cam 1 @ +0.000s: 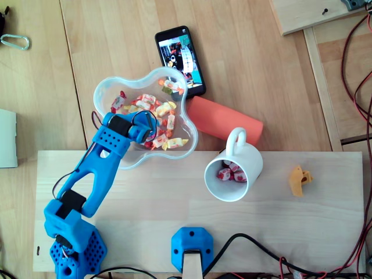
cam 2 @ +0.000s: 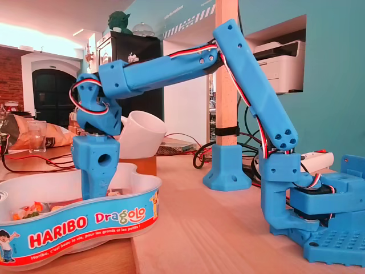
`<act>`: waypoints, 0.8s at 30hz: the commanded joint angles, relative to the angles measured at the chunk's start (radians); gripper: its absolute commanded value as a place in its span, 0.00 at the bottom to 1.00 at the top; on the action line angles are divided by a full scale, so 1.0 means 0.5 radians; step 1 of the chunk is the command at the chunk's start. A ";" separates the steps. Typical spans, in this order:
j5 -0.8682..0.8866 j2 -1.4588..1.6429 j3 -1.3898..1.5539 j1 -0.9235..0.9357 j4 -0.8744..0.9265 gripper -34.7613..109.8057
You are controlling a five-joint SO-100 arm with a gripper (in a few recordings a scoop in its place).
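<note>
My arm point(cam 1: 96, 168) bends over the bowl point(cam 1: 102, 93) at the surface's point(cam 1: 145, 232) back edge so the jaws point straight down among the sweets point(cam 1: 168, 123), part open, while the mug point(cam 1: 253, 163) nearby leans on an orange roll point(cam 1: 224, 119).

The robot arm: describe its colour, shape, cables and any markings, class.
The arm is bright blue plastic, built of boxy links with round holes. Black motors sit at its joints, and thin red, white and black cables loop along it. Its base is perforated with small holes.
</note>
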 commanded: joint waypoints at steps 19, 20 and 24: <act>0.055 0.052 -0.021 0.015 0.018 0.40; 0.055 0.052 -0.021 0.015 0.018 0.39; 0.058 0.052 -0.021 0.021 0.018 0.36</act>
